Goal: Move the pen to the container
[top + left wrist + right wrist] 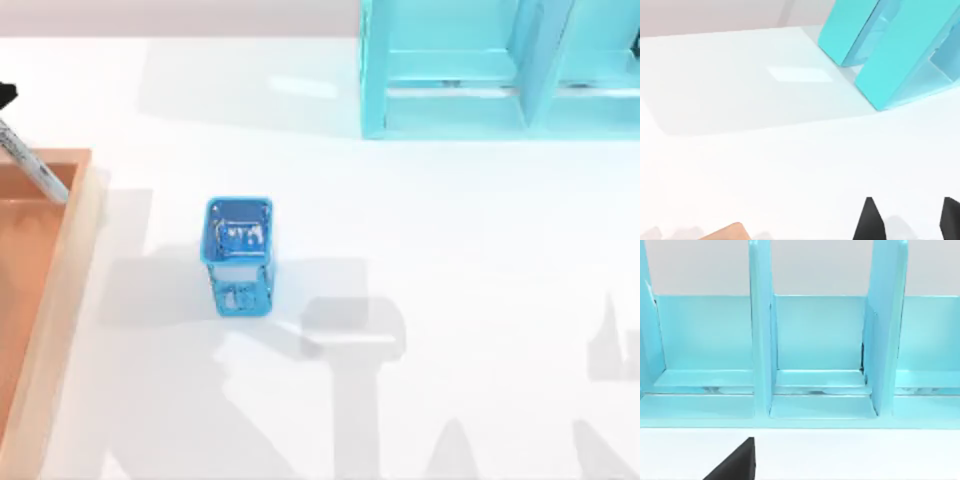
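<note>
Top view: the pen [35, 170] hangs tilted over the wooden container [82, 215] (carrying step), under the left tool [6, 97]; its grip I cannot tell. Next, release inside.

Blue mesh cup [239, 255] upright on white worktop [450, 260], left of centre. Teal shelf unit [500, 68] at worktop's far edge, right of centre (3 open compartments visible, split by upright dividers), well apart from cup.

A teal shelf unit [815, 355] with upright dividers stands on the white table [865, 455], beyond one black fingertip [737, 465].
</note>
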`<move>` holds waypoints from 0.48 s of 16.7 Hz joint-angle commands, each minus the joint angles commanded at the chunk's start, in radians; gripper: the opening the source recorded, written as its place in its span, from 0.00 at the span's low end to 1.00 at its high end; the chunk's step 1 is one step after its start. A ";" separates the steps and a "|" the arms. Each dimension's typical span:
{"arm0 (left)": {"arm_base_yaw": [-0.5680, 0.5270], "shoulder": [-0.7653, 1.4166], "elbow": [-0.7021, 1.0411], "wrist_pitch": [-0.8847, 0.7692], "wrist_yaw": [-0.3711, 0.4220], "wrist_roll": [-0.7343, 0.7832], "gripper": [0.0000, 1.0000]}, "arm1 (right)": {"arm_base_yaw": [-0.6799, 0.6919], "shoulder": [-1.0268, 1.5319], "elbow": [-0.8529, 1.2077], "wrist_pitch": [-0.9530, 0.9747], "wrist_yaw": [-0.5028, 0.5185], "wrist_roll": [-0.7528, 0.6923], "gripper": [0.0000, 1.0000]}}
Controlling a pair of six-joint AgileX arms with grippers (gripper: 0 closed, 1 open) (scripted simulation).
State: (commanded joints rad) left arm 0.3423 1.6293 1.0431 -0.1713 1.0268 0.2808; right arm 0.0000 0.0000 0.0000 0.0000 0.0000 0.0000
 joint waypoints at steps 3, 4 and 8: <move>0.047 0.044 0.118 -0.241 0.010 0.292 0.00 | 0.000 0.000 0.000 0.000 0.000 0.000 1.00; 0.063 0.057 0.157 -0.325 0.009 0.395 0.00 | 0.000 0.000 0.000 0.000 0.000 0.000 1.00; 0.134 0.097 0.308 -0.669 -0.003 0.809 0.00 | 0.000 0.000 0.000 0.000 0.000 0.000 1.00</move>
State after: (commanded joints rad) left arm 0.4759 1.7261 1.3512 -0.8407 1.0237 1.0902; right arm 0.0000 0.0000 0.0000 0.0000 0.0000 0.0000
